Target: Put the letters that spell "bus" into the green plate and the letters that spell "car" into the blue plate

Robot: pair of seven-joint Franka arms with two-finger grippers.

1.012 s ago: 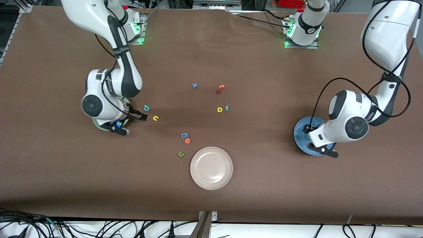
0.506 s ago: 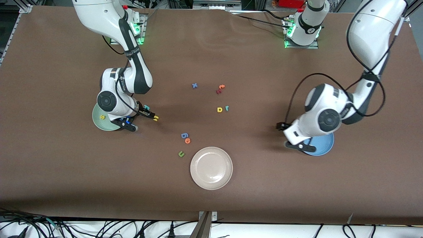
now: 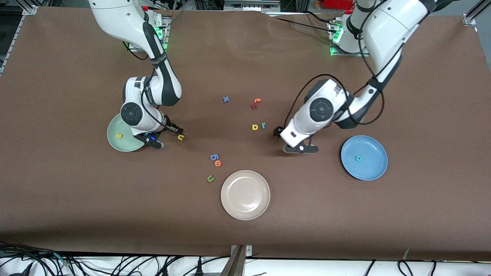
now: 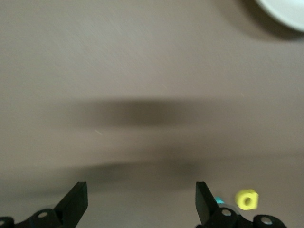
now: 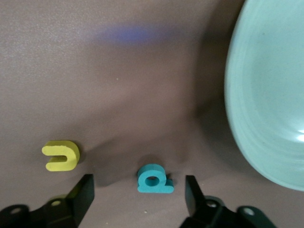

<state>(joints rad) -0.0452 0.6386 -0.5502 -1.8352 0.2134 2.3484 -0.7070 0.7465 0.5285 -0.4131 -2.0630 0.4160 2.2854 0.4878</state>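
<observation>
Right gripper low over table beside green plate, jaws wide, teal "b" between them, nothing gripped. Yellow "u" just beside. Yellow "s" in green plate. Left gripper spread wide, empty, near yellow "a" and teal "r". Teal "c" in blue plate.

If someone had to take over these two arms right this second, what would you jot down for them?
Right gripper: open, low over the teal b, beside the green plate.
Left gripper: open, empty, low over the table near the yellow a and teal r.
Done: yellow s in the green plate; teal c in the blue plate.
Left: b and yellow u to green; a and r to blue.
</observation>
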